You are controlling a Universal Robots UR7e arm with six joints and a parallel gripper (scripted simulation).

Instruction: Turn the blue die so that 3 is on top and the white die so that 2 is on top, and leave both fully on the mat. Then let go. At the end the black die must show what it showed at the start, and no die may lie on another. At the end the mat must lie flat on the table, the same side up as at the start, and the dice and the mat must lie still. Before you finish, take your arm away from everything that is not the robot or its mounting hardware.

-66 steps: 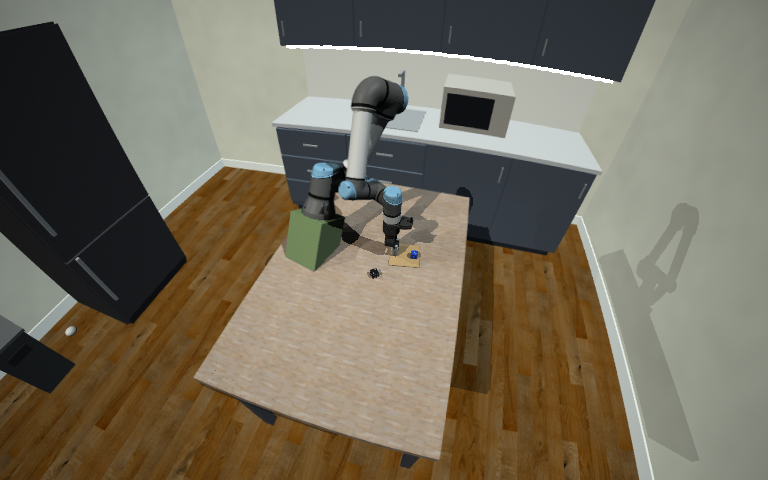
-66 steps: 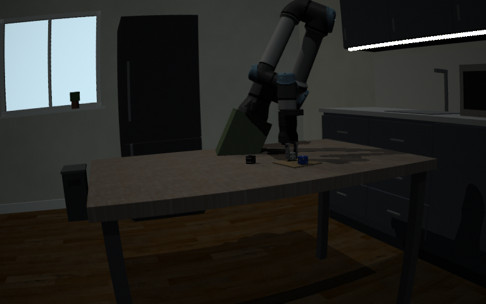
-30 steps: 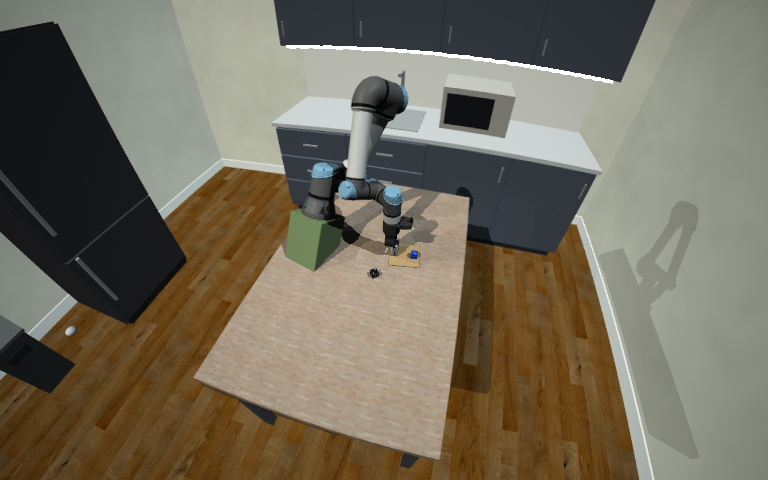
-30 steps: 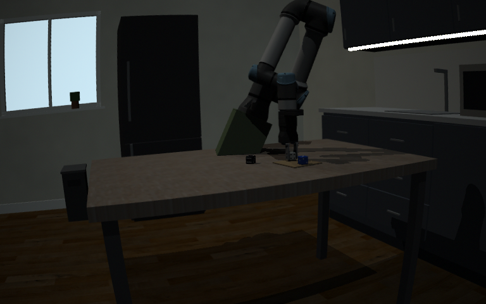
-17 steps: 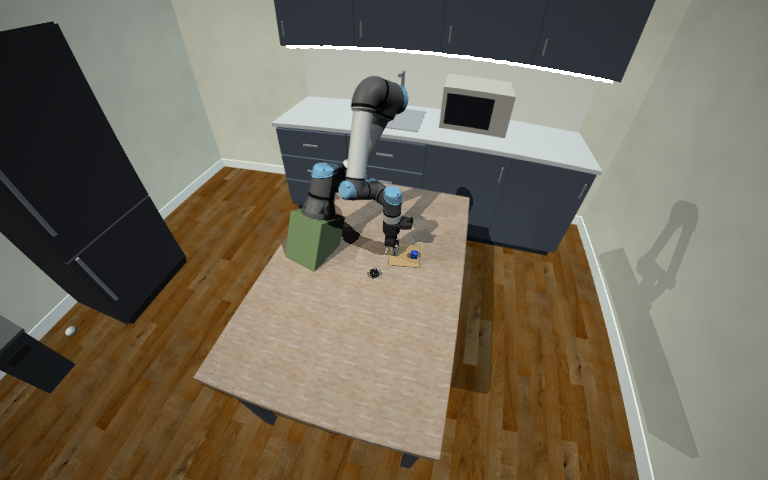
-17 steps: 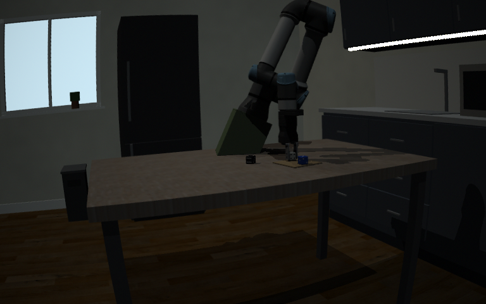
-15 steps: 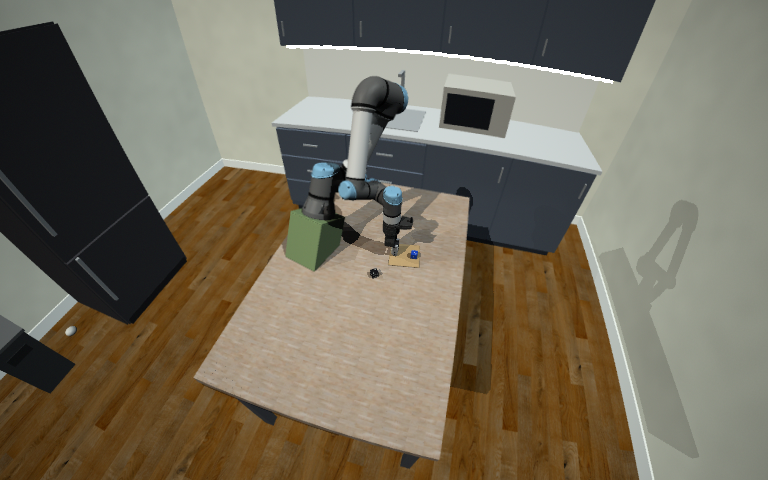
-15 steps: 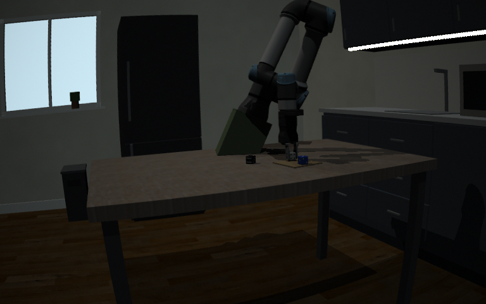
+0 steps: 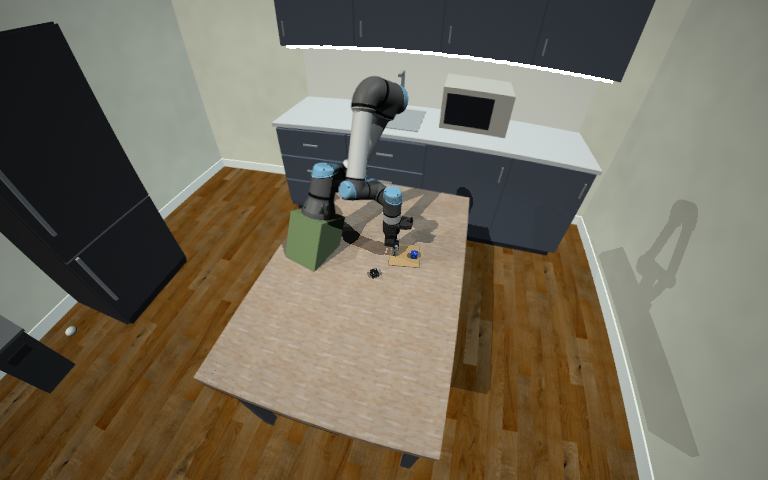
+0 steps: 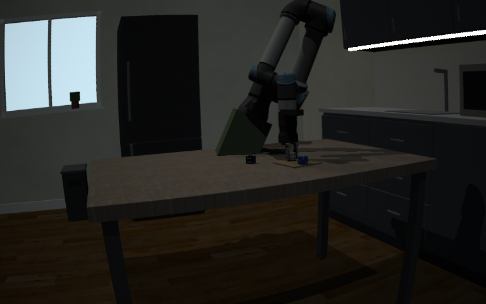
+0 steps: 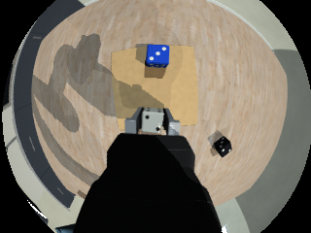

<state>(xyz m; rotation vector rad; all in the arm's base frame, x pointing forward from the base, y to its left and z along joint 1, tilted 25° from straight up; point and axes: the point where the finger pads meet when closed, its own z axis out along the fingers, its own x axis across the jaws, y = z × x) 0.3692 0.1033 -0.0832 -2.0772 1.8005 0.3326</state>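
The blue die [image 9: 414, 254] [image 10: 302, 159] [image 11: 157, 54] rests on the mat [image 9: 403, 262] [image 11: 185, 97], three pips on top. The white die [image 10: 292, 156] [image 11: 154, 121] is between the two fingers, two pips on top, by the mat's edge nearest the arm. My gripper [image 9: 395, 250] [image 10: 292, 156] [image 11: 153, 114] points down and looks shut on the white die, the fingers close against its two sides. Whether the die touches the mat, and whether its base is fully over it, is hidden. The black die [image 9: 374, 273] [image 10: 250, 159] [image 11: 223, 146] stands on the table off the mat.
The wooden table [image 9: 351, 339] [image 10: 161, 179] carries the green base block [image 9: 312, 240] [image 10: 243, 136] of the arm. The kitchen counter [image 9: 543, 150] with a microwave [image 9: 476, 106] stands beyond the table. The arm casts shadows over the mat and table.
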